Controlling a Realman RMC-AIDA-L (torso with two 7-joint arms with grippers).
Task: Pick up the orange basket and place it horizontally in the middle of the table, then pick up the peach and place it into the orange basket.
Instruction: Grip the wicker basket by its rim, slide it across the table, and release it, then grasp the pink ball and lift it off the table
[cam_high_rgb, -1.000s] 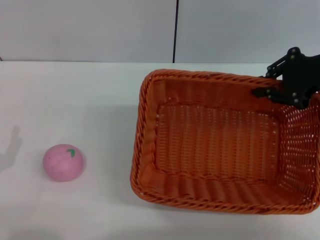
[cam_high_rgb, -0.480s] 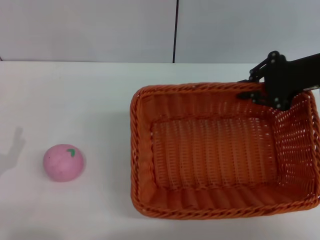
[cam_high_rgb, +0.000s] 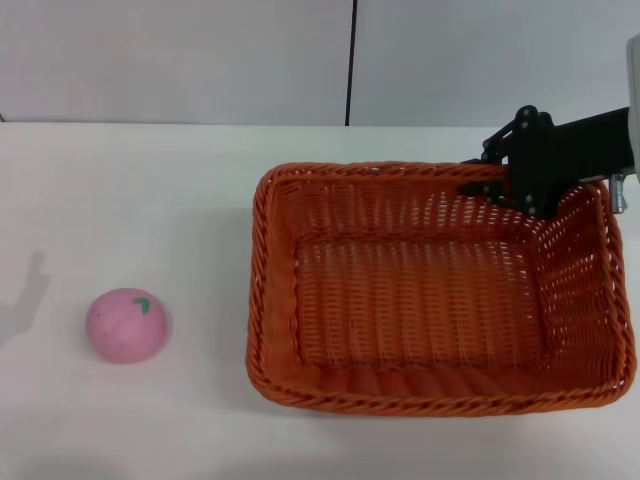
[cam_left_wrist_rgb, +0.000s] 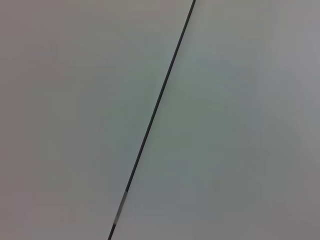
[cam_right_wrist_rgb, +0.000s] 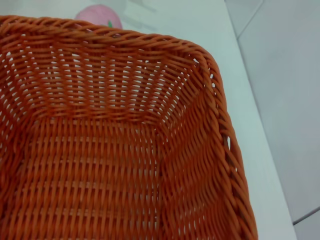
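The orange basket (cam_high_rgb: 430, 402) lies on the white table (cam_high_rgb: 150, 200), right of the middle, its long sides running left to right. My right gripper (cam_high_rgb: 497, 176) reaches in from the right and is shut on the basket's far rim near the back right corner. The right wrist view looks down into the basket's woven inside (cam_right_wrist_rgb: 125, 100). The pink peach (cam_high_rgb: 126, 325) rests on the table at the left, well apart from the basket, and peeks over the rim (cam_right_wrist_rgb: 100, 14) in the right wrist view. My left gripper is out of view.
A pale wall with a dark vertical seam (cam_high_rgb: 351, 60) stands behind the table; the left wrist view shows only that seam (cam_left_wrist_rgb: 155, 115). An arm's shadow (cam_high_rgb: 25, 295) falls on the table's left edge. Bare tabletop lies between peach and basket.
The basket has turned and slid left with my right gripper on its rim, so its long sides now lie straight across the table. The peach has not moved.
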